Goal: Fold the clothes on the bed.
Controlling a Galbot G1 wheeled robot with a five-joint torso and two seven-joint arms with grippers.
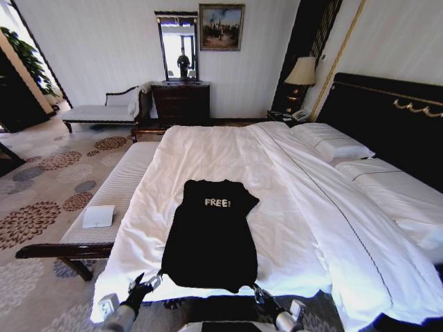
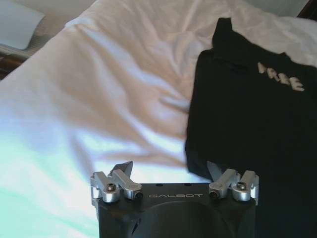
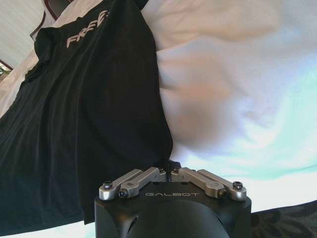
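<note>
- Reaching for the hem, we hold our left gripper (image 2: 171,171) spread wide, the T-shirt's (image 1: 211,235) near left corner between its fingers (image 2: 124,171).
- Our right gripper (image 3: 166,170) has its fingers pinched together on the hem's right corner.
- The T-shirt lies on the bed (image 1: 291,207), stretching away beyond both sets of fingers.
- We judge the right sleeve not yet tucked; the lengthwise fold remains.
</note>
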